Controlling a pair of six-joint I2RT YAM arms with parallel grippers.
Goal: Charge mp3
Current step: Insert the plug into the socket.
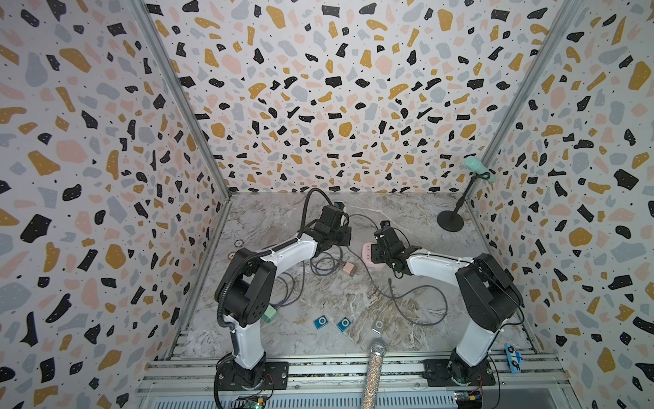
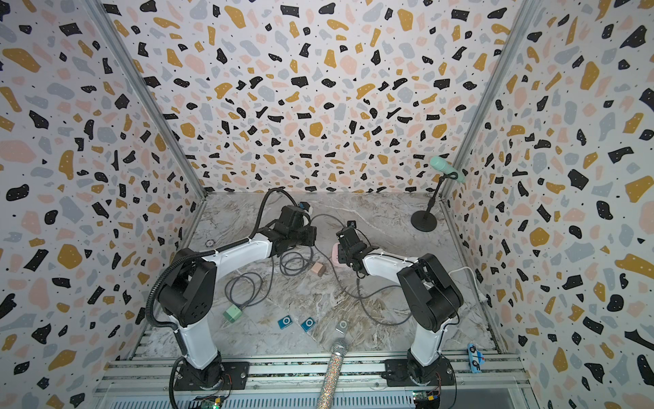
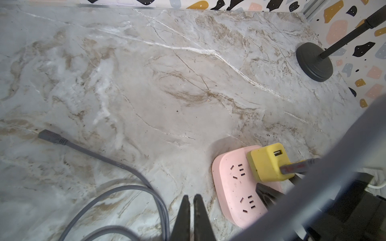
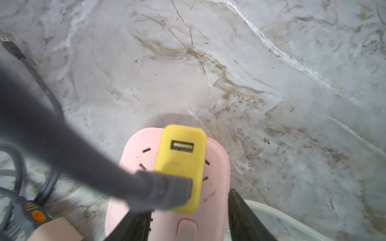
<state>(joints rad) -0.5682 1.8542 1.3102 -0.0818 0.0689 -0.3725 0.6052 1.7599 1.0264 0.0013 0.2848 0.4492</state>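
Observation:
Three mp3 players lie near the table's front edge: two blue ones [image 1: 321, 322] [image 1: 343, 324] and a silver one [image 1: 378, 327]. No cable reaches them. Mid-table, a pink power strip [image 4: 135, 158] carries a yellow USB charger [image 4: 181, 162]. A grey cable plug [image 4: 167, 192] sits in the charger's lower port, and the upper port is bare. My right gripper [image 4: 188, 205] hovers over the strip, open, with one finger on each side of the strip's button and nothing between them. My left gripper [image 3: 191, 197] is shut and empty, just beside the strip [image 3: 236, 187].
A loose grey connector end [image 3: 50, 135] and cable coils [image 1: 325, 262] lie left of the strip. A beige charger [image 1: 349, 270] and a green charger [image 1: 269, 314] sit on the table. A microphone stand [image 1: 450, 221] is at the back right and a glitter microphone [image 1: 375, 371] at the front.

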